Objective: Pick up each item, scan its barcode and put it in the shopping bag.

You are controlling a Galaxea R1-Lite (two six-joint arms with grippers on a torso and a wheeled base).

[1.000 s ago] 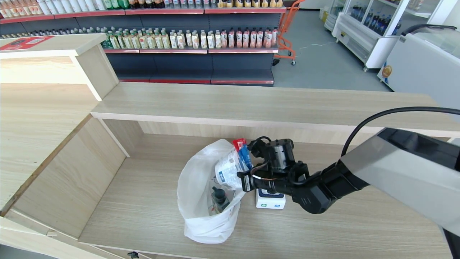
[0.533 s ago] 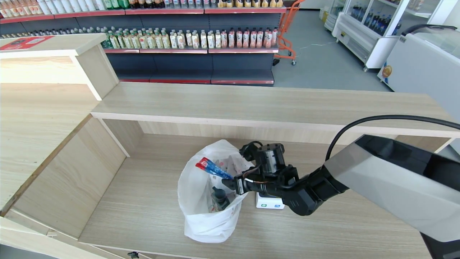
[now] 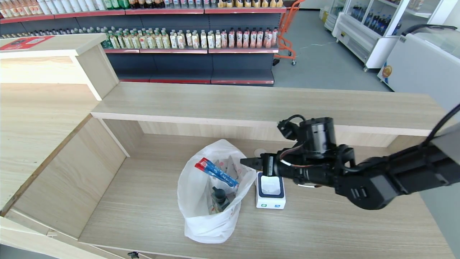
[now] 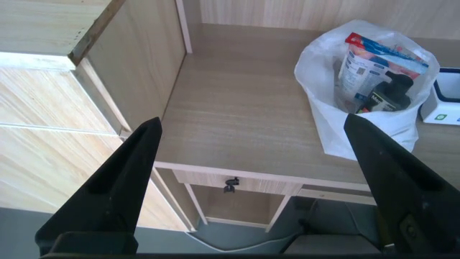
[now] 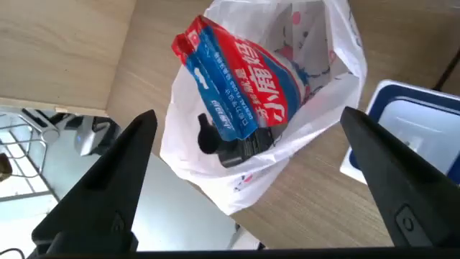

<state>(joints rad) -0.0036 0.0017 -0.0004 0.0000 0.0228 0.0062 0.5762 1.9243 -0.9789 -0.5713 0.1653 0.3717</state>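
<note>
Inside the white plastic shopping bag (image 3: 201, 223), the red-and-blue foil packet (image 5: 244, 86) carries large white characters along its red face and finer white lines on its blue edge. Just beside the bag, the white box-shaped scanner (image 3: 270, 205) bears a small green mark on its front, perhaps a logo. Far behind the bag, to its left, a red printed sign (image 3: 23, 42) lies on the pale wooden counter top (image 3: 64, 43), too small to read.

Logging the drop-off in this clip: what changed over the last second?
The right gripper let go of the red and blue packet, which tipped over and dropped into the shopping bag. The gripper then drew back toward the robot's right and is now open near the white scanner. The bag, the scanner and the dark bottle inside the bag stayed put.
</note>
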